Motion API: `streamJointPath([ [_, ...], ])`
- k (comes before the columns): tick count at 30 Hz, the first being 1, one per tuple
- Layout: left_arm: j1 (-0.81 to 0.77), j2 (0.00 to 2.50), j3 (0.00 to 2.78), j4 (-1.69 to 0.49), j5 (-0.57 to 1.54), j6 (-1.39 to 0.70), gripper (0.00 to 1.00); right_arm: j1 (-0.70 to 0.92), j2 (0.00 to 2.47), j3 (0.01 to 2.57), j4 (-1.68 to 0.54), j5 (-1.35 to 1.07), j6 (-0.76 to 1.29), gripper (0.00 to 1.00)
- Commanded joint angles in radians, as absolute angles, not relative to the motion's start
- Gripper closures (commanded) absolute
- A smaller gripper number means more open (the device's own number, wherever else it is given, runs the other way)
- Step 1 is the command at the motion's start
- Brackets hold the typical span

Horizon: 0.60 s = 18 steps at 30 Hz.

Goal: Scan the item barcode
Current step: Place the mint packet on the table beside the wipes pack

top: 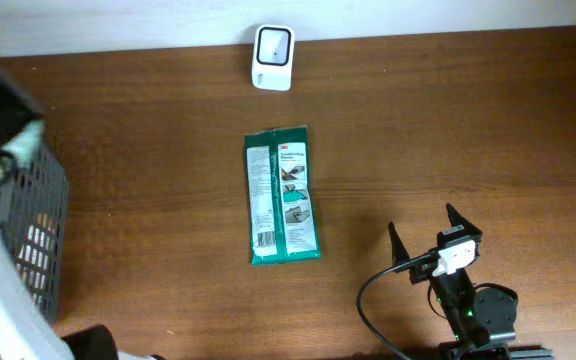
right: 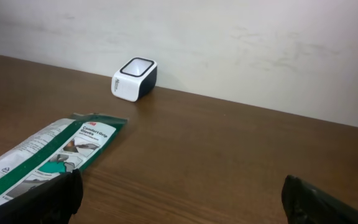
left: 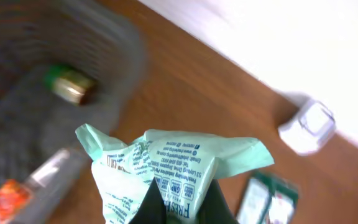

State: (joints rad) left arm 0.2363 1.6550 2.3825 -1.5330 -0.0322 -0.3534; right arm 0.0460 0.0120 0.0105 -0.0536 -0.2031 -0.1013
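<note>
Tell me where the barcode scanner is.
In the overhead view the white scanner sits at the far edge of the table by the wall, near the middle, just beyond the green packet.

— What lies in the middle?
— A flat green-and-white plastic packet (top: pixel 282 195), lengthwise on the brown wooden table (top: pixel 468 120), printed side up.
— And beyond it?
— A small white box-shaped scanner (top: pixel 272 57) at the far edge, well apart from the packet.
— The sides?
— A dark mesh basket (top: pixel 38 215) stands at the left. At lower right is the right gripper (top: pixel 421 218), its black fingers (top: pixel 398 245) spread wide, holding nothing.
</note>
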Motion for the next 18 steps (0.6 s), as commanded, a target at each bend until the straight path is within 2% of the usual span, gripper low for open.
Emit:
streamJointPath([
  [1, -0.021, 1.689, 2.290, -1.564, -0.098, -0.335, 1.00, 0.052, 0.003, 0.006, -0.057, -0.199, -0.097, 0.02],
  [6, -0.286, 1.702, 1.917, -1.420, -0.136, -0.335, 1.00, 0.052, 0.003, 0.006, -0.057, -0.199, -0.097, 0.02],
  [13, -0.424, 1.702, 1.454, -1.048, -0.222, -0.337, 1.00, 0.052, 0.003, 0.006, -0.057, -0.199, -0.097, 0.02],
  [18, -0.456, 1.702, 1.230, -0.818, -0.229, -0.347, 1.00, 0.052, 0.003, 0.006, -0.057, -0.199, -0.097, 0.02],
])
